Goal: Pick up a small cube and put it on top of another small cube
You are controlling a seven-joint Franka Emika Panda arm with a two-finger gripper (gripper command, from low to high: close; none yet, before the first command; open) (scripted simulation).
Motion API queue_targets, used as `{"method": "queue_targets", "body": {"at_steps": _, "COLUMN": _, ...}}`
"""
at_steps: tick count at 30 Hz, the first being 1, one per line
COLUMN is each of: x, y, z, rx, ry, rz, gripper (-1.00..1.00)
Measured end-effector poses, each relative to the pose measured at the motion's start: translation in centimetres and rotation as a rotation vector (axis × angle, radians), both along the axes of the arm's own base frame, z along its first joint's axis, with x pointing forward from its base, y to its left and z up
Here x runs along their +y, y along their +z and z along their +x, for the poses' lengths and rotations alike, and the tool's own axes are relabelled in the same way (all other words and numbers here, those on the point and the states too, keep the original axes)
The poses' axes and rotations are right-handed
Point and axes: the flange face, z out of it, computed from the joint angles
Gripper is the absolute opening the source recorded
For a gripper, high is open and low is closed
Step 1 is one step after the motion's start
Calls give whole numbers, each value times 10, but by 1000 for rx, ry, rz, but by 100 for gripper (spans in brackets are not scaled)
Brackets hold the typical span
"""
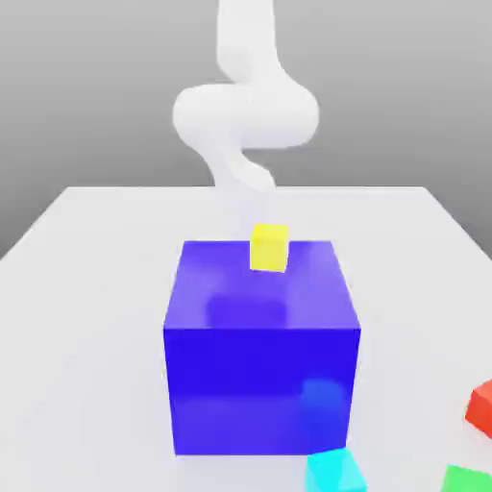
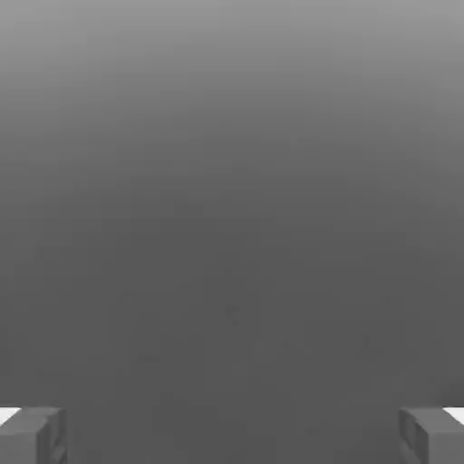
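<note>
A small yellow cube with matte faces [image 1: 269, 247] is seen in the exterior view near the rear edge of the top of a large glossy blue cube [image 1: 261, 351], so that its whole body is in view; it rests on the blue top. Being a cube, it has no long axis; it stands upright, with one flat face turned almost squarely to the exterior camera and its edges roughly parallel to those of the blue cube. Its colour is plain and even, with a slightly lighter top.

On the pale grey tabletop [image 1: 86, 288], a small glossy cyan cube [image 1: 334, 472] is seen just in front of the blue cube's lower corner at the exterior view's right, tilted a little. Further toward that side, a small red cube [image 1: 480, 407] and a small green cube [image 1: 467, 479] are cut by the picture's edge.

The white robot arm [image 1: 245, 110] is seen behind the blue cube. In the hand view, the gripper [image 2: 232, 435] is shown with its grey fingertips [image 2: 32, 435] spread fully wide; nothing is held between them.
</note>
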Motion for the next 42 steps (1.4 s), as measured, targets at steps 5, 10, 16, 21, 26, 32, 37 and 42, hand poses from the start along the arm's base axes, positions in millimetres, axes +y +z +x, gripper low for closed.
{"method": "queue_targets", "body": {"at_steps": 5, "x": 55, "y": -74, "z": 54, "rx": 132, "ry": 50, "rz": -67, "gripper": 0}}
{"method": "queue_targets", "body": {"at_steps": 10, "x": 111, "y": -155, "z": 87, "rx": 255, "ry": 117, "rz": -122, "gripper": 0}}
{"method": "queue_targets", "body": {"at_steps": 16, "x": 178, "y": -259, "z": 99, "rx": 397, "ry": 217, "rz": -170, "gripper": 0}}
{"method": "queue_targets", "body": {"at_steps": 21, "x": 240, "y": -344, "z": 80, "rx": 510, "ry": 329, "rz": -193, "gripper": 0}}
{"method": "queue_targets", "body": {"at_steps": 26, "x": 284, "y": -425, "z": 48, "rx": 627, "ry": 417, "rz": -190, "gripper": 0}}
{"method": "queue_targets", "body": {"at_steps": 32, "x": 320, "y": -510, "z": 10, "rx": 716, "ry": 495, "rz": -173, "gripper": 0}}
{"method": "queue_targets", "body": {"at_steps": 37, "x": 320, "y": -537, "z": 8, "rx": 718, "ry": 497, "rz": -174, "gripper": -100}}
{"method": "queue_targets", "body": {"at_steps": 42, "x": 321, "y": -529, "z": 9, "rx": 718, "ry": 498, "rz": -173, "gripper": -100}}
